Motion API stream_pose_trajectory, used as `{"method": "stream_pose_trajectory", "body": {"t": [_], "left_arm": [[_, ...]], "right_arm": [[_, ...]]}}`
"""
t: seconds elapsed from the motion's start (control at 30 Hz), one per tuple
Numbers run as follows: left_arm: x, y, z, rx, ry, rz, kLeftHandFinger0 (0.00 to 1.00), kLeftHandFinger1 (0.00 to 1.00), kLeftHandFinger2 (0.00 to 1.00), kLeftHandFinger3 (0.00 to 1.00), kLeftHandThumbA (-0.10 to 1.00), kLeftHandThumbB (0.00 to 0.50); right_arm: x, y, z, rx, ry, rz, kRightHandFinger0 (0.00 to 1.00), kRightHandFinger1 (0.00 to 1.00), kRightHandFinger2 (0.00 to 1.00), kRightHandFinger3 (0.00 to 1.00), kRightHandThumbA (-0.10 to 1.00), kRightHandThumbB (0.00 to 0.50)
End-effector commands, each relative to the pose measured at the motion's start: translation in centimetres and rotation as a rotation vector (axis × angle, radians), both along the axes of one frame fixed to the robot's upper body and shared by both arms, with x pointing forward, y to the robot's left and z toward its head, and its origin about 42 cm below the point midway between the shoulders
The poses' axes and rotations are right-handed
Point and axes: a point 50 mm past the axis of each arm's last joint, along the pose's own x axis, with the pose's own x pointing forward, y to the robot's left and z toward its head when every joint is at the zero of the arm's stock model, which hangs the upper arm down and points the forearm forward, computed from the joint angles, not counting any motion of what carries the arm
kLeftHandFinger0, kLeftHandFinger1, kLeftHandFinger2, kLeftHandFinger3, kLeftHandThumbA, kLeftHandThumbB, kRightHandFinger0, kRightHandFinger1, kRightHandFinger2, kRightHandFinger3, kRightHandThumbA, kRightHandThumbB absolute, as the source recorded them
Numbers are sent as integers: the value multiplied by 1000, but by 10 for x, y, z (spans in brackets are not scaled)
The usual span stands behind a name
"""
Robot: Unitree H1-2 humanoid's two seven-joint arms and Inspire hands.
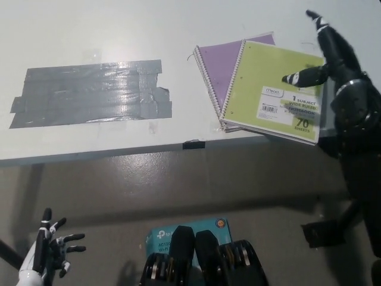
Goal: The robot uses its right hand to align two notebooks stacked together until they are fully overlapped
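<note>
Here, at the lower left, the white left hand (pixel 50 255) rests below the table edge, its fingers spread and holding nothing. Above it, on the white table (pixel 89 36), lies a patch of grey duct tape strips (pixel 89 94). A small black clip-like piece (pixel 193 144) sits on the table's front edge. Further right, the purple spiral notebook (pixel 219 64) lies beneath the green spiral notebook (pixel 277 91); the green cover is offset to the right and skewed, leaving the purple one exposed along its left side and top. The black right hand (pixel 333 56) is over the green notebook's right edge, fingers released and apart, grasping nothing: one fingertip points left over the cover, another reaches beyond the notebook's far right corner.
</note>
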Motion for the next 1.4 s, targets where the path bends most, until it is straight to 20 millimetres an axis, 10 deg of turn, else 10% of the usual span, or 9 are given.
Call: {"method": "stream_pose_trajectory", "body": {"t": [0.0,0.47,1.23,1.37], "left_arm": [[3,3,8,31,-23,-28,465,491,607,954,1000,278],[0,-7,8,71,-18,-98,434,481,607,929,1000,271],[-13,-13,-4,32,-53,-155,454,516,651,971,1000,492],[-14,-16,-5,34,-49,-153,373,484,627,966,1000,469]], "right_arm": [[11,21,39,-16,-105,-11,1000,1000,1000,1000,1000,363],[9,28,-31,-129,104,18,1000,1000,1000,1000,1000,285],[-7,56,-100,-109,227,-62,1000,1000,1000,1000,1000,307],[-11,50,-111,-167,242,-57,1000,1000,1000,1000,1000,317]]}}
